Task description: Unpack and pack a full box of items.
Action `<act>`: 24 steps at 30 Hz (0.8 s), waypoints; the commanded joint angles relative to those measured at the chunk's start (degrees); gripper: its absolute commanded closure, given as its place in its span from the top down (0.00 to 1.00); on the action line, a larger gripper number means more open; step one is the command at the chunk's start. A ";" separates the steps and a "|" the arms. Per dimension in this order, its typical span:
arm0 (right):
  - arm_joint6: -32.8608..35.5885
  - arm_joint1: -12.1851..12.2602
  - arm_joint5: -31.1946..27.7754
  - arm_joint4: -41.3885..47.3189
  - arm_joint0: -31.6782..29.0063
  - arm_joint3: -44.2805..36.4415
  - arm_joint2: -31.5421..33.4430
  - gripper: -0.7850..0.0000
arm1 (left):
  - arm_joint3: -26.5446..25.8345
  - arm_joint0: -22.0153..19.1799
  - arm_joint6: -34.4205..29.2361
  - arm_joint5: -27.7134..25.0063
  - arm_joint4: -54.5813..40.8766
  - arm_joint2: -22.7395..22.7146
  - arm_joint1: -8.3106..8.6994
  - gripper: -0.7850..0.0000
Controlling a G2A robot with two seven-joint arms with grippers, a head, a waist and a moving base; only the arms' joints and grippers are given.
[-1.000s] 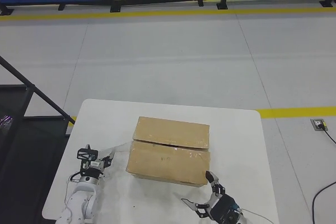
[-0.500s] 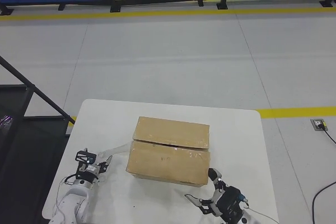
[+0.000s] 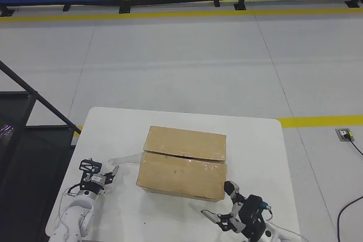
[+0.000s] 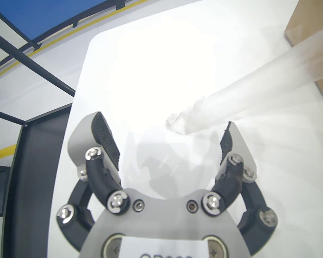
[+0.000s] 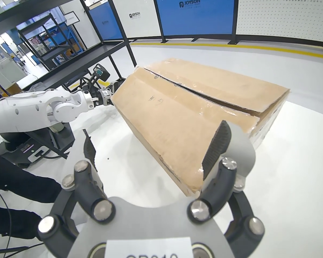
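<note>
Logo lettering stood on the blue panels (image 5: pixel 196 17) and the white pegboard panel (image 5: pixel 282 17); faint, unreadable pen scribbles marked the cardboard box (image 5: pixel 177 119).

Robot lab hall: yellow floor lines (image 3: pixel 169 13), partition panels (image 5: pixel 199 3), racks (image 5: pixel 83 63).

- White table (image 3: pixel 254 151), rounded corners.
- Black rack (image 3: pixel 18 169) at the table's nine o'clock.
- Yellow floor line (image 3: pixel 327 121) and cabled floor socket (image 3: pixel 343 134) at its three o'clock.
</note>
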 commanded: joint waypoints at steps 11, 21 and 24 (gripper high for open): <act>17.05 0.84 -4.32 22.59 7.82 6.44 4.53 1.00 | -4.10 4.02 -0.60 -4.38 2.25 -2.27 1.16 1.00; 25.77 1.25 -7.38 35.94 15.94 14.41 4.15 1.00 | -8.86 7.47 1.18 -10.92 -0.94 -4.35 1.88 1.00; 27.27 1.38 -10.99 40.03 17.49 16.81 3.58 1.00 | -11.65 9.38 2.42 -13.88 -4.01 -5.84 2.13 1.00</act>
